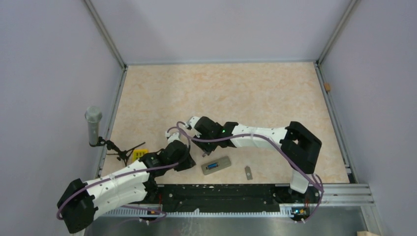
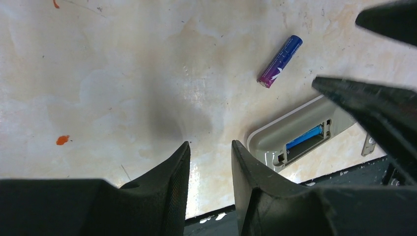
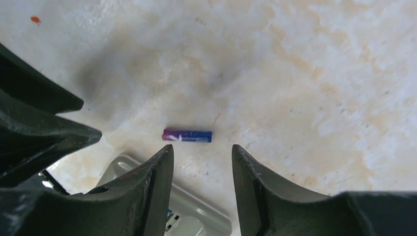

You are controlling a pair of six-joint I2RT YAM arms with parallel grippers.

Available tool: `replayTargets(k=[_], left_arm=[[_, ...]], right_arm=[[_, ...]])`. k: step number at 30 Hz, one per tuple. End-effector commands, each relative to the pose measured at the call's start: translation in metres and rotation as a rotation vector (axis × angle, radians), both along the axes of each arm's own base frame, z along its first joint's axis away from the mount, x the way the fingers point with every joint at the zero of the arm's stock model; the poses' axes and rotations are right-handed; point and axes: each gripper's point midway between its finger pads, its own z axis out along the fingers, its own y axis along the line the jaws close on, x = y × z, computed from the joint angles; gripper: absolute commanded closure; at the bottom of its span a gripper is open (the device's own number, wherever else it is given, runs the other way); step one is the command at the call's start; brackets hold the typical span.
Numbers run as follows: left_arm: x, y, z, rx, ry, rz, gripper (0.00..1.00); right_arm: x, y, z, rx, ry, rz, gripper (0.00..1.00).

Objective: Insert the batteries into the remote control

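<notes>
The remote control (image 1: 216, 165) lies grey back up near the table's front edge, its compartment open with one blue battery (image 2: 305, 137) seated inside. It also shows in the left wrist view (image 2: 275, 135) and the right wrist view (image 3: 206, 211). A second battery (image 2: 280, 61), blue with a reddish end, lies loose on the table just beyond the remote; it also shows in the right wrist view (image 3: 187, 135). My right gripper (image 3: 202, 147) is open and empty, hovering just short of this battery. My left gripper (image 2: 210, 145) is open and empty, left of the remote.
A small grey cover piece (image 1: 249, 172) lies right of the remote. A yellow block (image 1: 139, 155) and a black stand with a grey cylinder (image 1: 93, 125) sit at the table's left edge. A black rail (image 1: 221, 196) runs along the front.
</notes>
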Motion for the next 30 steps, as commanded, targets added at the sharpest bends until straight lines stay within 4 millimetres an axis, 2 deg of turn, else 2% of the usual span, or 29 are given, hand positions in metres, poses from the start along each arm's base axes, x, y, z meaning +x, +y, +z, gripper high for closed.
replayTargets(k=[1, 5, 11, 23, 30], left_arm=[[0.003, -0.005, 0.004, -0.028, -0.031, -0.024, 0.62], [0.002, -0.005, 0.006, -0.036, -0.037, -0.027, 0.62], [0.001, -0.005, 0.009, -0.053, -0.046, -0.023, 0.62], [0.001, -0.007, 0.009, -0.074, -0.042, -0.021, 0.62], [0.000, -0.013, 0.006, -0.096, -0.030, -0.027, 0.62]], right_arm=[[0.025, 0.022, 0.019, 0.073, -0.008, 0.060, 0.56], [0.036, 0.026, 0.011, 0.050, 0.005, 0.049, 0.75], [0.036, 0.029, -0.003, 0.011, 0.020, 0.076, 0.99], [0.016, 0.011, -0.034, -0.037, 0.104, 0.102, 1.00], [0.001, 0.000, -0.040, -0.029, 0.154, 0.089, 1.00]])
